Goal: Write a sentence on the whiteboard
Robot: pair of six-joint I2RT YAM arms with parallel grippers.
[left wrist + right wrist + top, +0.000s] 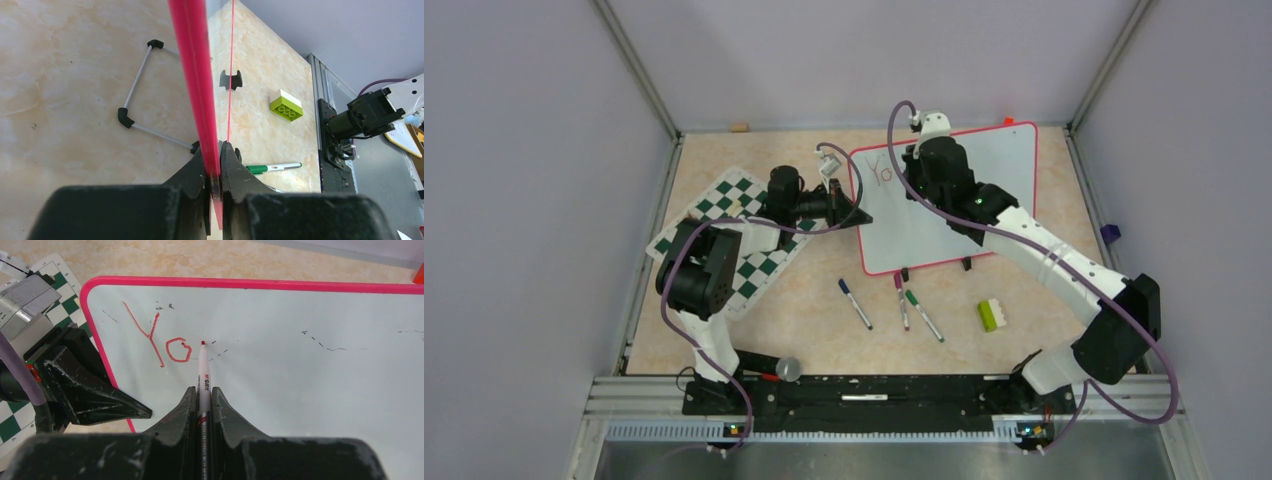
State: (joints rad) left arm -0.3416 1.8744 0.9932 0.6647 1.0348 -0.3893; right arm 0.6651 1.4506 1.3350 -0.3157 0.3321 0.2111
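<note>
Barely started: only "Yo" [162, 342] is on the whiteboard [1009, 160], which sits on the bench [964, 350] right of the chess mat [729, 195]. Left claw [214, 150] pinches its pink frame. Right claw [202, 390] grips a red marker [203, 367], tip just past the "o". Most of the sentence is left, I'd say.

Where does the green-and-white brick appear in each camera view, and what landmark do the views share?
Top external: green-and-white brick, lower right of centre, below the whiteboard.
Left wrist: brick upper right of centre, right of the whiteboard's red edge.
Right wrist: not in view.
Shared landmark: the whiteboard, in all three.
</note>
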